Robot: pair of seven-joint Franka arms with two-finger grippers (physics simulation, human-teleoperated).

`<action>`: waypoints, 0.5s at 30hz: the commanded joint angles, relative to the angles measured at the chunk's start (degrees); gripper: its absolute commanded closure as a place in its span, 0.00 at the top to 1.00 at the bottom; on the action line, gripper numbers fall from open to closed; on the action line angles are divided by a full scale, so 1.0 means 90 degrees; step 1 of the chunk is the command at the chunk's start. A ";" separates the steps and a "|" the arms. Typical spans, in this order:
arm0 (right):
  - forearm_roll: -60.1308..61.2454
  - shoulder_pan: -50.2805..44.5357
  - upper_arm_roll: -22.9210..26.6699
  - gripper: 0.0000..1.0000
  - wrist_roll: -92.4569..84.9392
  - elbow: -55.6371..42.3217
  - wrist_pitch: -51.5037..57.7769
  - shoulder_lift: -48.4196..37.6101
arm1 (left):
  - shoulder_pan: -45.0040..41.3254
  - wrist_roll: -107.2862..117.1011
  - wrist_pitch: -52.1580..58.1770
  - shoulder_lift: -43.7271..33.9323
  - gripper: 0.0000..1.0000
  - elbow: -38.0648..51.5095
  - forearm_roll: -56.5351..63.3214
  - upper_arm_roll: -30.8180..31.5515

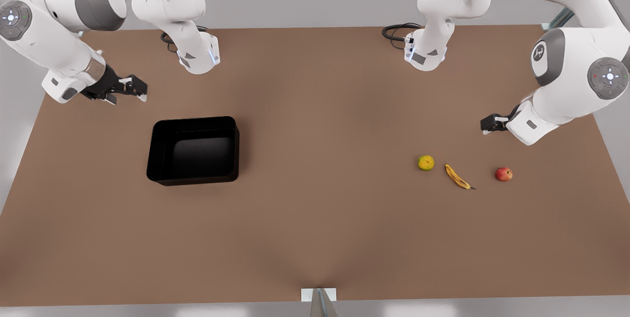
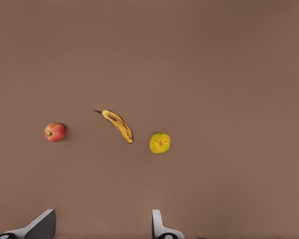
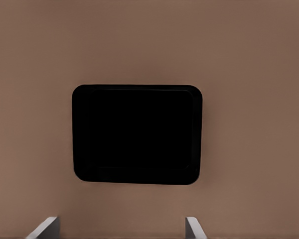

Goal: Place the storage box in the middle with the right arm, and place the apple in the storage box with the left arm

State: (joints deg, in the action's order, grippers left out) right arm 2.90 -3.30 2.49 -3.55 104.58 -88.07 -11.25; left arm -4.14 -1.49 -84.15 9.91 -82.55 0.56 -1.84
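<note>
Starting at the front view's left, you have the right gripper (image 1: 139, 88) hanging above the brown table (image 1: 315, 238), up and to the left of the storage box (image 1: 194, 149), well apart from it and touching nothing. Its two fingers stand spread wide with nothing between them; in the right wrist view the fingertips (image 3: 45, 228) sit far apart with bare table in the gap.

Next comes the storage box itself, a glossy black bin with rounded corners and tall walls. It stands upright on the table left of the middle, and you can see its empty floor. The right wrist view looks straight down into the storage box (image 3: 138, 133) from above.

Moving past the middle of the table, you reach three fruits in a loose row on the front view's right. First is the yellow-green round fruit (image 1: 426, 163), then the spotted banana (image 1: 457, 177) lying slanted, then the apple (image 1: 503, 174), small and red, farthest right. None of them touch one another.

Above the apple and slightly to its left hangs your left gripper (image 1: 486, 126), clear of the fruit and holding nothing. In the left wrist view its fingertips (image 2: 40, 226) stand wide apart, and beyond them lie the apple (image 2: 55, 132), the banana (image 2: 118, 125) and the yellow-green fruit (image 2: 160, 143) on the table (image 2: 229, 59).
</note>
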 commanded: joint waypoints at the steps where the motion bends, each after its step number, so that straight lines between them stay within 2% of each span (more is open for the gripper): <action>1: 0.0000 0.0006 0.0006 1.00 -0.0016 0.0001 0.0000 0.0000 | 0.0001 0.0000 -0.0015 0.0013 1.00 0.0002 0.0015 0.0000; 3: 0.0000 -0.0004 0.0006 1.00 -0.0036 0.0030 -0.0039 0.0059 | 0.0010 0.0049 -0.0064 0.0091 1.00 -0.0086 0.0074 0.0000; 5: -0.0049 0.0093 0.0016 1.00 -0.0045 -0.0048 -0.0410 0.0625 | 0.0167 0.1511 -0.0152 0.0627 1.00 -0.0086 -0.0306 -0.0322; 6: -0.0049 0.0367 0.0016 1.00 -0.0065 -0.0048 -0.0898 0.1328 | 0.0440 0.2996 -0.0191 0.1106 1.00 -0.0057 -0.0990 -0.0537; 8: -0.0039 0.0914 0.0006 1.00 -0.0973 -0.0116 -0.1221 0.1914 | 0.0674 0.4519 -0.0308 0.1526 1.00 -0.0057 -0.2308 -0.1162; 9: -0.0136 0.1002 0.0026 1.00 -0.0993 -0.0282 -0.1279 0.2265 | 0.0831 0.5302 -0.0493 0.1673 1.00 -0.0105 -0.2884 -0.1201; 11: -0.0244 0.1012 0.0026 1.00 -0.0983 -0.0312 -0.1650 0.2783 | 0.0870 0.5566 -0.0786 0.1819 1.00 -0.0525 -0.4114 -0.1680; 12: -0.0244 0.1002 0.0026 1.00 -0.0973 -0.0312 -0.1933 0.3076 | 0.0870 0.6073 -0.1440 0.1829 1.00 -0.0925 -0.4651 -0.1700; 15: -0.0225 0.1060 0.0016 1.00 -0.1236 -0.0273 -0.2568 0.3643 | 0.0958 0.6074 -0.1831 0.2171 1.00 -0.1131 -0.5922 -0.1934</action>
State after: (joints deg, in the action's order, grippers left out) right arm 0.88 7.99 2.64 -16.95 102.07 -112.51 22.62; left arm 4.89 52.98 -100.79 30.21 -92.73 -41.79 -19.21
